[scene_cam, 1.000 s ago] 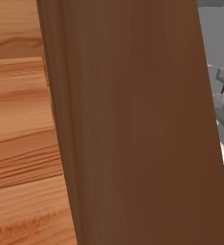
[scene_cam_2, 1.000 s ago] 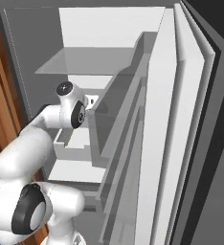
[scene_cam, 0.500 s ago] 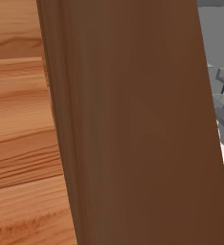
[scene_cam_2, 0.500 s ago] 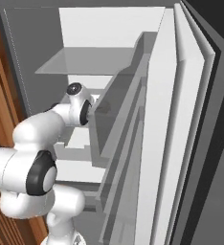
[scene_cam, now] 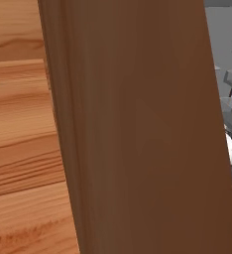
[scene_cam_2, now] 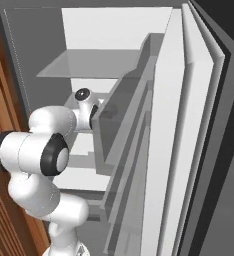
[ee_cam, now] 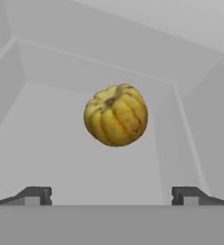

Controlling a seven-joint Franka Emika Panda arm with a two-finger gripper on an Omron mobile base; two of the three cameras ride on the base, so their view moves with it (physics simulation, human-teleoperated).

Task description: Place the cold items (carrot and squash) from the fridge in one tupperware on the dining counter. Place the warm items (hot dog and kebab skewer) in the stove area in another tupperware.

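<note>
You've got the gripper (ee_cam: 112, 196) spread wide and empty, lined up on the squash (ee_cam: 116, 115), which sits alone in the grey fridge drawer (ee_cam: 61, 158) straight ahead, roughly centred between the fingertips (ee_cam: 35, 195) but well short of them.

Risks as I read it:
- Squash is round and ribbed. Close off-centre and it likely rolls or squirts toward the back wall.
- Push in too far before closing and you shove it deeper instead of bracketing it.
- Carrot isn't in view, so can't say where it lies.

Clearance: drawer walls angle in on both sides of the squash, right wall nearer. In the right base view the arm (scene_cam_2: 44, 150) reaches in past the open fridge door (scene_cam_2: 164, 150), with a glass shelf (scene_cam_2: 89, 70) above the wrist. Room to lift looks tight; I'd pull straight back out.
</note>
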